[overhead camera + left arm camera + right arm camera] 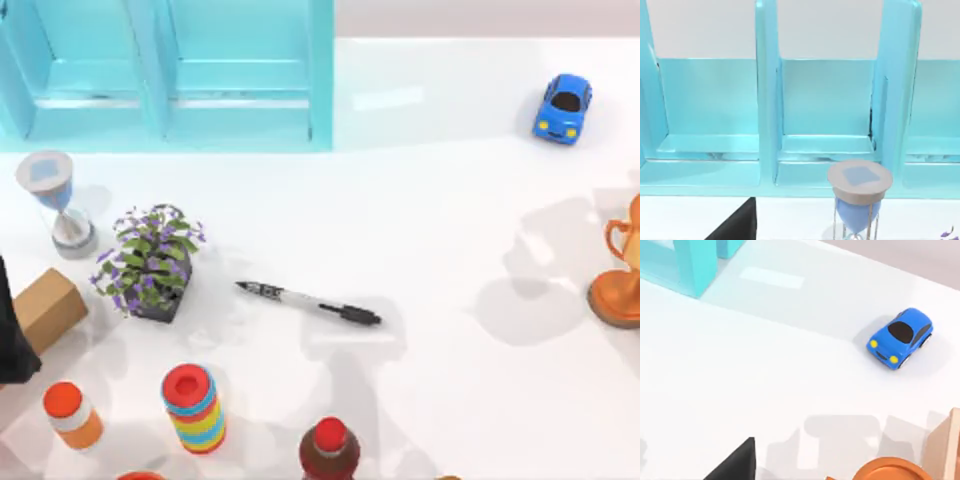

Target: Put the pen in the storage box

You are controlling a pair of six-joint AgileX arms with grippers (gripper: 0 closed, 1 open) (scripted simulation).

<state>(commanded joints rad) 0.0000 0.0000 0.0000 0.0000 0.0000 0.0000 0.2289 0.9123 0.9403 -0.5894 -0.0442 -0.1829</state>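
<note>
Nearest the top camera along the bottom edge: a dark red-capped bottle (329, 450), a rainbow ring stack with red top (193, 407), and an orange-capped small bottle (72, 413). The pen (308, 302) lies flat on the white table (440, 200) near the centre, dark tip toward the left, black cap toward the right, touched by nothing. Just left of it sits a flowerpot plant with purple blooms (150, 262); further left a brown cardboard block (46, 307) and an hourglass (57, 203). The storage box (170, 70) stands at the table's top left, light blue, dividers upright, well apart from the pen. A blue toy car (562, 107) sits at top right, an orange trophy (618, 270) at the right edge. The left arm (12, 340) is a dark shape at the left edge; its gripper's opening: cannot tell. The left wrist view faces the box compartments with the hourglass in front. The right wrist view looks down on the toy car and trophy base; right gripper's opening: cannot tell.
</note>
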